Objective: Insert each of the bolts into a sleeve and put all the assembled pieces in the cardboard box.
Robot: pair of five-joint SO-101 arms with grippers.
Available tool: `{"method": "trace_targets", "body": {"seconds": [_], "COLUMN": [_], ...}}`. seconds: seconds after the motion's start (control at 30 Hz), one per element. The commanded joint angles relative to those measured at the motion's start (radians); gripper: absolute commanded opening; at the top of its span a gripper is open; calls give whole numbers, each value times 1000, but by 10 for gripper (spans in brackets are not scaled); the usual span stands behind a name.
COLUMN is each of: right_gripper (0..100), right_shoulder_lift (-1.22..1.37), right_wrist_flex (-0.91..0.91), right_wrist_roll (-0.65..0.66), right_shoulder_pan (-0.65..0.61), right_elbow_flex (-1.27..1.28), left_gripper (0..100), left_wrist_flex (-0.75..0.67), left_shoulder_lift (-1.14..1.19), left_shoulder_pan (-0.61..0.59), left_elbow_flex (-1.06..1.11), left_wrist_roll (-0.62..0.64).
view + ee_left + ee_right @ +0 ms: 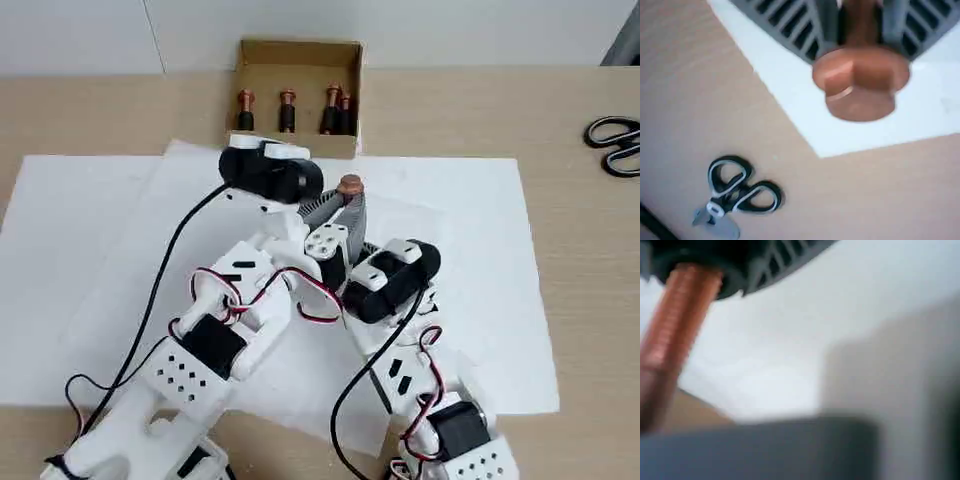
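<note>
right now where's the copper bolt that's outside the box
High view: the copper-coloured hex-head bolt is mid-table above the white paper sheet, just short of the brown cardboard box, clamped by the jaws of the left gripper.

No legible text, no labels or numbers on the cardboard box [300, 68], none on the scissors [742, 194]

Light wood-grain worktop [580, 250], seen from above. Spread flat over the middle: white paper [90, 250] in overlapping sheets, running from close to the left edge to short of the right edge and down toward the near edge. At the middle of the far edge: an open cardboard box [300, 47], front wall meeting the paper's far border. Close to the right edge, toward the far right corner: black-handled scissors [615, 145], lying flat on the wood, well apart from the paper.
</note>
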Motion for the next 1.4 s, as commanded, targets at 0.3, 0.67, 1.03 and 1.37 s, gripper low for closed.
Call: {"method": "trace_targets", "body": {"seconds": [0.3,0.67,1.03,1.37], "right_gripper": [4,4,4,4], "right_shoulder_lift": [-19,-21,-21,-21], "right_wrist_flex": [12,12,12,12], "right_wrist_roll": [5,5,5,5], "right_shoulder_pan": [4,-1,-1,2], "right_elbow_flex": [-20,-20,-20,-20], "left_gripper": [5,5,142,177], "left_wrist_flex": [206,269,519,723], "left_shoulder_lift": [-15,-15,-15,-17], "left_shoulder_pan": [3,14,58,15], "left_elbow_flex": [-5,-5,-128,-344], "left_wrist_roll": [-112,-114,-114,-115]}}
